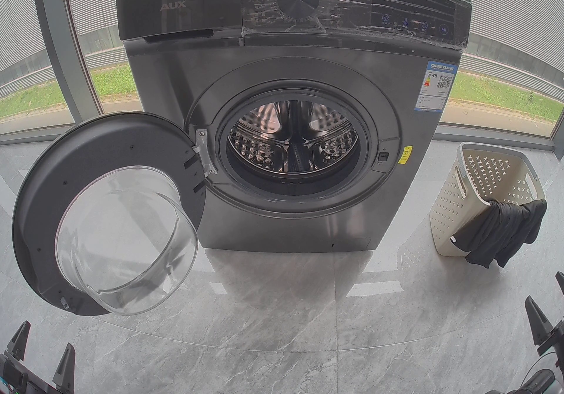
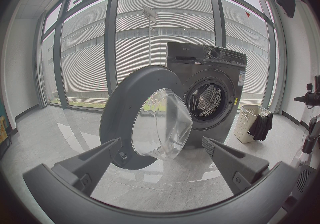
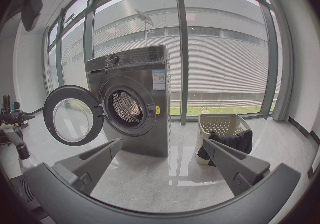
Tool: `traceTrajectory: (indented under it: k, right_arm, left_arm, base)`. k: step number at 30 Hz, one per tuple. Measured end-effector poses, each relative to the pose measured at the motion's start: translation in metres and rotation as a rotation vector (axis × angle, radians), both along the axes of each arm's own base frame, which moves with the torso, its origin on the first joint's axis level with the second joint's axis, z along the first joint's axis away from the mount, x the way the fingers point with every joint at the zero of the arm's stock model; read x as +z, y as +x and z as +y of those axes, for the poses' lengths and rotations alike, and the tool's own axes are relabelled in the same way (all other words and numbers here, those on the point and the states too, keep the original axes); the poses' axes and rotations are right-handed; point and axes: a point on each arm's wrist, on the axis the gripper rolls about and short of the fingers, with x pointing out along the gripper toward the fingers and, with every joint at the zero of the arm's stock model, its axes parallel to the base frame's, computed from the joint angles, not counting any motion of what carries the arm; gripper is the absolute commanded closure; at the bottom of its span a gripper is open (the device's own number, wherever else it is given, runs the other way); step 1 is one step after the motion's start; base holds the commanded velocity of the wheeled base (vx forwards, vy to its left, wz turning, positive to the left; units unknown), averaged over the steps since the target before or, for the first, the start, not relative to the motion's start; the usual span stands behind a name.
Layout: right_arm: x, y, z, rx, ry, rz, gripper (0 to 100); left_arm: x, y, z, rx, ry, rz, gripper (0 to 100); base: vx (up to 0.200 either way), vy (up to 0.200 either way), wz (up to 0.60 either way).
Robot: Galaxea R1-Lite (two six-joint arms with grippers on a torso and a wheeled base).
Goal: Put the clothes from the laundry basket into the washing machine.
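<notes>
Black soft-fabric garment [image 1: 502,230] hangs over the rim of the cream perforated plastic laundry basket [image 1: 446,210], ahead of the right pincer [image 3: 161,144] and well apart. It and the left pincer [image 2: 160,141] stand spread, empty. Judged light, limp, unbreakable; pinch the bunched fold at the rim.

The washing machine [image 1: 282,136] stands on the floor [image 1: 329,319] before me, its door [image 1: 106,213] swung open to my left. The laundry basket [image 1: 452,207] sits to its right, clothes [image 1: 502,230] draped over its front rim.
</notes>
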Motion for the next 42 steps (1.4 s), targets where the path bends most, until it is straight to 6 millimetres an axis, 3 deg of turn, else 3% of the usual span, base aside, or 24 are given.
traceTrajectory:
  k: [9,18,25,33,42]
  right_arm:
    - [-0.026,-0.023,-0.007,-0.234,0.013,0.034,0]
    - [-0.03,-0.028,-0.006,-0.319,0.019,-0.001,0]
    - [-0.038,-0.031,-0.002,-0.151,0.004,0.026,0]
    - [-0.038,-0.033,-0.001,-0.129,-0.003,0.013,0]
    - [-0.038,-0.033,-0.002,-0.127,-0.001,0.01,0]
  left_arm:
    - [0.0,0.0,0.0,0.0,-0.001,0.0,0]
    - [0.0,0.0,0.0,0.0,-0.001,0.0,0]
    - [0.0,0.0,0.0,0.0,-0.001,0.0,0]
    - [0.0,0.0,0.0,0.0,0.0,0.0,0]
    - [0.0,0.0,0.0,0.002,-0.001,0.0,0]
  base:
    - [0.0,0.0,0.0]
    - [0.0,0.0,0.0]
    - [0.0,0.0,0.0]
    - [0.0,0.0,0.0]
    - [0.0,-0.2,0.0]
